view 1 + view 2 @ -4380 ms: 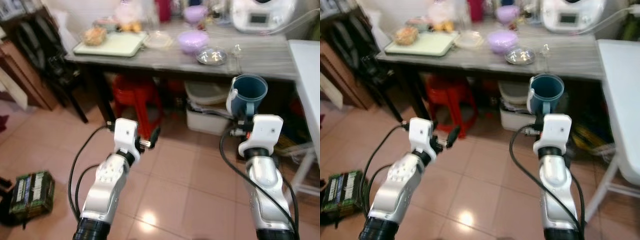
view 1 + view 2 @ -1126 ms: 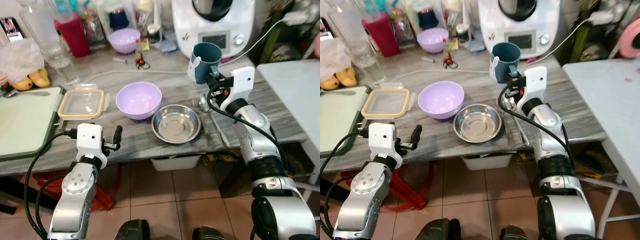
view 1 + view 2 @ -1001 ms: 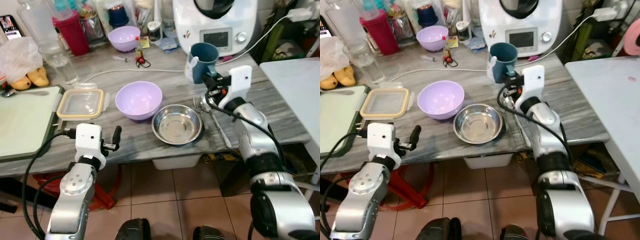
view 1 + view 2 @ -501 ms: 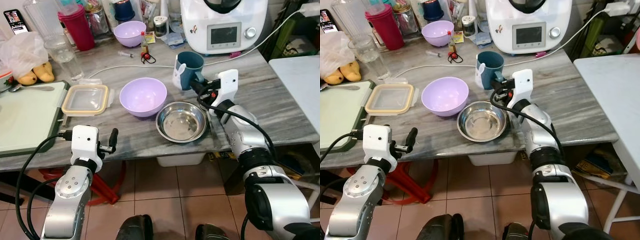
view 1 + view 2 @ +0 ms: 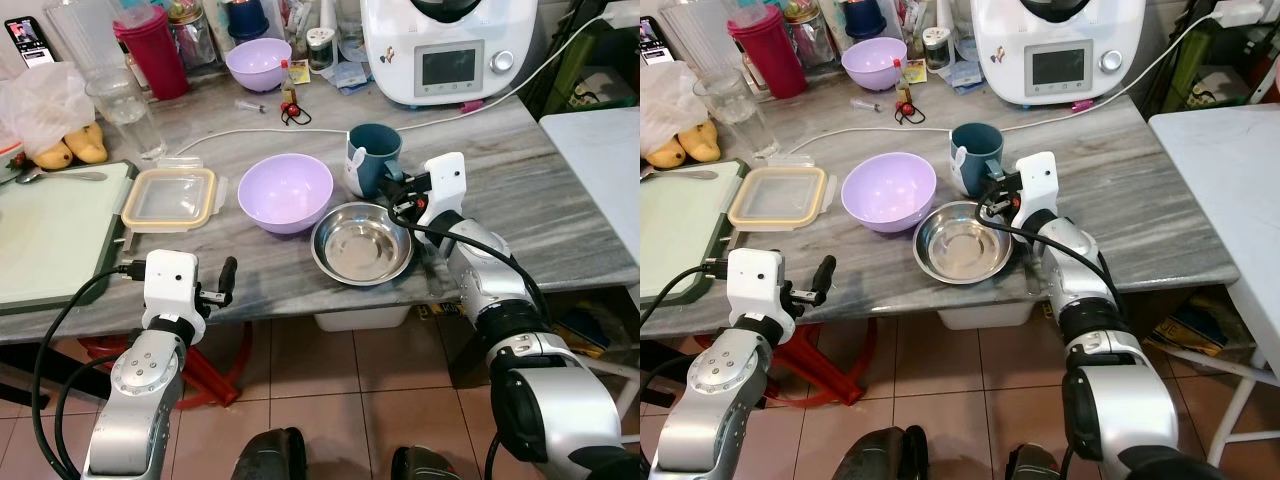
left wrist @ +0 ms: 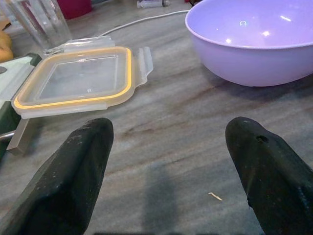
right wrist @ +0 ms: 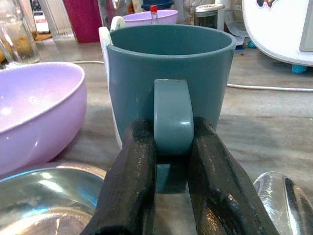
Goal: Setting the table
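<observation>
Moved: the teal ceramic mug point(image 5: 374, 157), held higher and tilted half a second ago, has come down to sit upright at centre frame on the grey marbled surface point(image 5: 540, 200).
Left tool point(image 5: 226, 279): lower left, at the surface's front edge, black fingers point(image 6: 73, 171) wide apart and empty, likely waiting.
Clear lidded container point(image 5: 170, 194): left of centre, flat.
Lilac plastic bowl point(image 5: 286, 190): centre, beside the mug.
Steel round dish point(image 5: 361, 242): just below the mug, touching or nearly so; can't tell.
Right tool point(image 7: 168, 159): right of centre, fingers clamped on the mug's handle, which keeps the cup steady while it settles.
Judgement: release looks next.
</observation>
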`<state>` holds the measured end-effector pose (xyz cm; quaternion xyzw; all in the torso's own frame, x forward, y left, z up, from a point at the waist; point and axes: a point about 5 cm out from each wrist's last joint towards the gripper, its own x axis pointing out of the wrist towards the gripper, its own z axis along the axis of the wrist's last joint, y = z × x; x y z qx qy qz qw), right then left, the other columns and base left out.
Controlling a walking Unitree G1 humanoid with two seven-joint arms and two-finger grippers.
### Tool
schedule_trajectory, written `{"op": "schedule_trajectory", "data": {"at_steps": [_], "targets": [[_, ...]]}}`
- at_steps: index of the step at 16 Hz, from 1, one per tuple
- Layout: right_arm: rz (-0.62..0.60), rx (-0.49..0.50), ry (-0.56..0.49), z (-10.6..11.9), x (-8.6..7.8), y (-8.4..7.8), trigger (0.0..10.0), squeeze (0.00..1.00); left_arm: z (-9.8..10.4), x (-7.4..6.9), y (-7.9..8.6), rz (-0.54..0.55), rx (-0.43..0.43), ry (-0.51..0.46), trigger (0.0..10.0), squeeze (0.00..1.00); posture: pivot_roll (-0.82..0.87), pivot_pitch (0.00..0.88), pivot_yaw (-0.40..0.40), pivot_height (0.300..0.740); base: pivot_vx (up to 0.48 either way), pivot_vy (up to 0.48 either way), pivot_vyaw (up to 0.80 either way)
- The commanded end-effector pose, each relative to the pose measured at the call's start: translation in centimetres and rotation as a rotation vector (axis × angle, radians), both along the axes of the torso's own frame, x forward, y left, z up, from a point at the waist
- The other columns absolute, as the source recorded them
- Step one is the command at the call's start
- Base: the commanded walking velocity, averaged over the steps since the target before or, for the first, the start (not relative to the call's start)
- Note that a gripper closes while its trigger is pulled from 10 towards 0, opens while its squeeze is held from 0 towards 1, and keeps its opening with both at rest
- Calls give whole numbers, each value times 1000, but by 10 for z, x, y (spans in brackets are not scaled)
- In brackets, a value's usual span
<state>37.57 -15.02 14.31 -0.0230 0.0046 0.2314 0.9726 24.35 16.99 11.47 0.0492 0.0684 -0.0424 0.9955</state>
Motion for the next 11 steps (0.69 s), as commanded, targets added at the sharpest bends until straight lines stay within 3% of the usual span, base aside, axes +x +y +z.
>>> {"op": "schedule_trajectory", "data": {"at_steps": [1,2,3,4,11], "targets": [[2,-38,35,-6,0,1,10000,0,1,1,1,-3,7,6,10000,0,132,118,131,740,0,0,0],[-1,-38,38,-7,0,1,10000,0,0,1,1,-4,6,7,10000,0,132,116,131,740,0,0,0],[-2,-42,36,-7,0,0,10000,914,0,1,1,-4,6,6,10000,0,132,114,131,740,0,0,0],[-6,-50,23,-5,1,0,10000,1000,0,2,0,-5,5,5,10000,0,129,110,129,740,0,0,0],[16,-96,-101,20,1,0,10000,1000,-3,9,-7,2,-26,8,10000,0,96,85,111,740,0,0,0]]}}
